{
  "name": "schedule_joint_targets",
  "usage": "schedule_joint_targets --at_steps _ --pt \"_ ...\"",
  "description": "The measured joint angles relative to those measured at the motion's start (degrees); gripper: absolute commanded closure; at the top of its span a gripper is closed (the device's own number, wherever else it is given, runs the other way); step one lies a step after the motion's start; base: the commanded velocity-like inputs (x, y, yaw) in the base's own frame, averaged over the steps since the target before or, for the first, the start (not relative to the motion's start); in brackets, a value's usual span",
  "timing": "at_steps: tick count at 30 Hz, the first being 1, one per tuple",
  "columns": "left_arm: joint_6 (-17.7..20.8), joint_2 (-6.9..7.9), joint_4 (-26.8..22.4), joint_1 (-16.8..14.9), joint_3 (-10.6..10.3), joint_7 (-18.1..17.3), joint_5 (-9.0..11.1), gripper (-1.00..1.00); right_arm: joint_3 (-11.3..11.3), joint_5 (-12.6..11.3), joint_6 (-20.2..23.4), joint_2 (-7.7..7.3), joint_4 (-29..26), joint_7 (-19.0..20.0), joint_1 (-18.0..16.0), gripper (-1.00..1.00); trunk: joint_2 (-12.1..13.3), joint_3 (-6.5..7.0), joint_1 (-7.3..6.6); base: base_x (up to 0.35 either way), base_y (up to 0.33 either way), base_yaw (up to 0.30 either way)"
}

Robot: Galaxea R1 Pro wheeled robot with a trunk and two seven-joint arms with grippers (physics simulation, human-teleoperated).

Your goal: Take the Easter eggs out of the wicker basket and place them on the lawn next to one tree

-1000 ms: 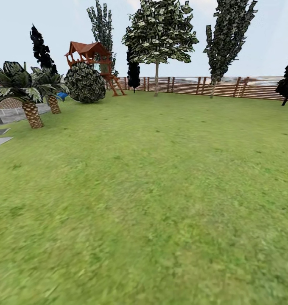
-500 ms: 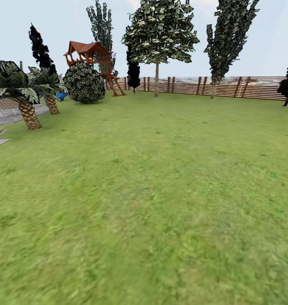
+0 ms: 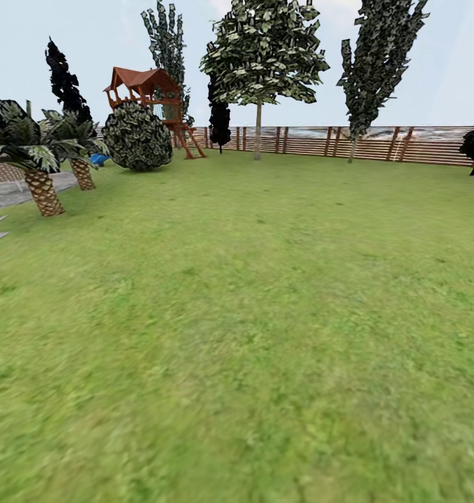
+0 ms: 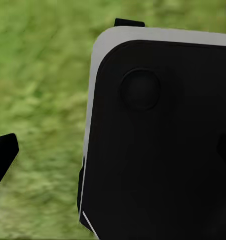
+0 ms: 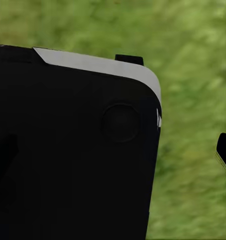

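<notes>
No eggs or basket here, just lawn point(image 3: 250, 314) and that pale-trunked tree point(image 3: 258, 129); can't tell either gripper's state, and I'd guess the eggs are light, slick, best pinched round the middle.

No writing, label, brand, number or sign can be read on anything in these views of the garden.

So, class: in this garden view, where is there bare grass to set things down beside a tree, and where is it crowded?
The lawn lies open across the middle and foreground. There is bare grass around the pale-trunked tree in front of the fence. It is crowded at the left, where palms, a round bush and the playset cluster.
</notes>
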Motion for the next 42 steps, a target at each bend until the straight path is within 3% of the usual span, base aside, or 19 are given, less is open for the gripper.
schedule_joint_targets --at_steps 42 --pt "0.0 0.0 0.04 0.0 -0.01 0.0 0.0 -1.0 -0.05 0.0 -0.02 -0.17 -0.09 0.0 0.01 -1.0 0.0 0.0 0.0 0.324 0.0 0.0"
